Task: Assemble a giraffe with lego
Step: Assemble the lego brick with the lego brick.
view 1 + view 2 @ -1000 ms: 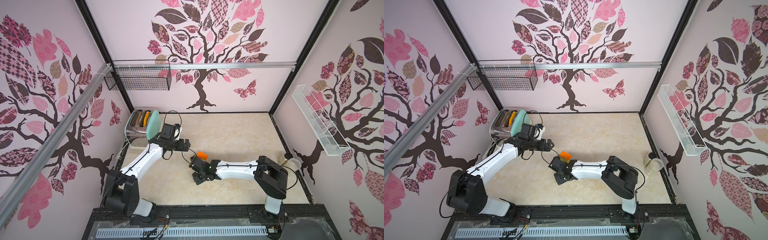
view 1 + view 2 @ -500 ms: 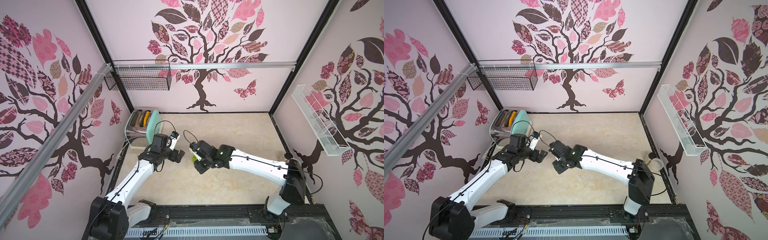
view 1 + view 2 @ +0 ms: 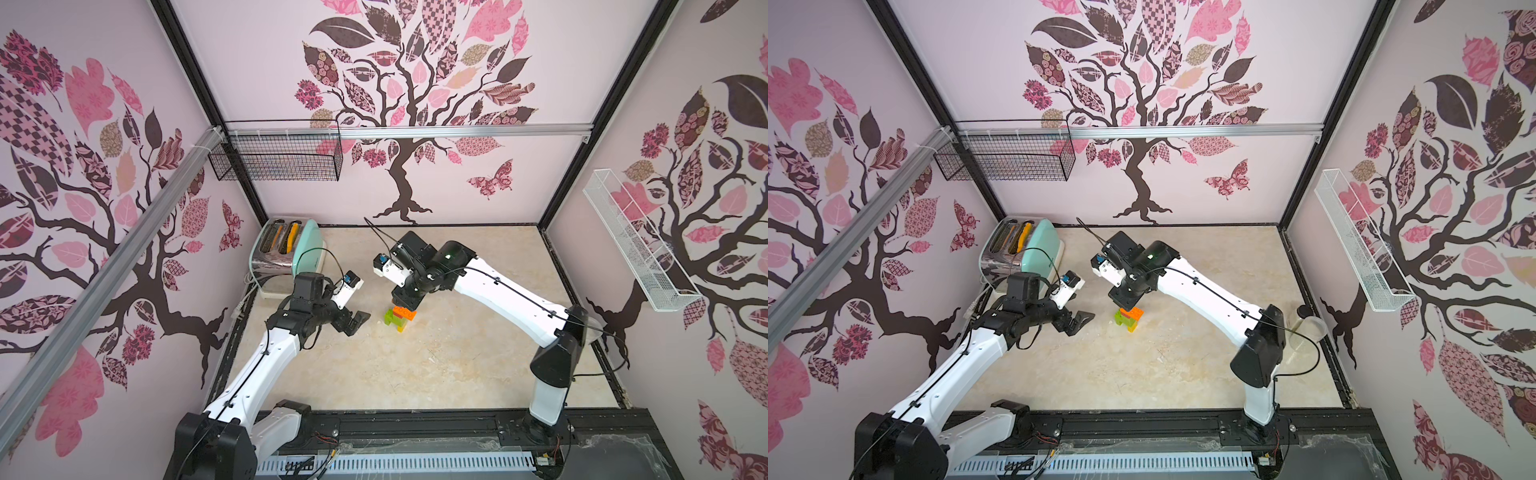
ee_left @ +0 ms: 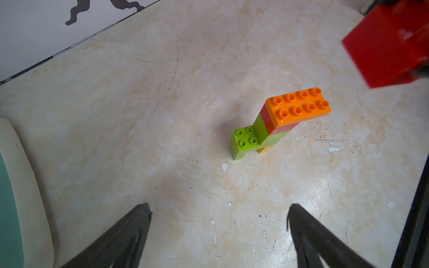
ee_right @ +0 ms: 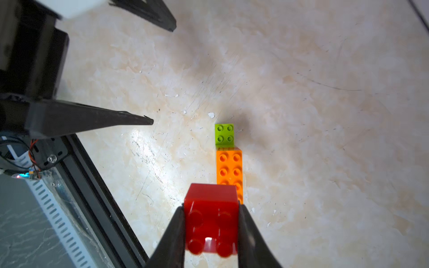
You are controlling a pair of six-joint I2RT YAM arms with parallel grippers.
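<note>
Marble tabletop (image 3: 457, 365): right gripper (image 5: 211, 208) above giraffe (image 3: 400, 319) clamps a red brick (image 5: 211, 197) (studs visible); left gripper (image 4: 219, 206) beside giraffe gapes open.

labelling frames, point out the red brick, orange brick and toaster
red brick (image 5: 211, 222): right wrist view, studded face
orange brick (image 4: 299, 105): left wrist view, studded top
toaster (image 3: 309, 249): in a top view, mint side panel

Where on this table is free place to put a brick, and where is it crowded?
Free: the wide bare tabletop between the giraffe and the front rail. Crowded: around the giraffe, between the open left gripper and the right gripper holding the red brick.
</note>
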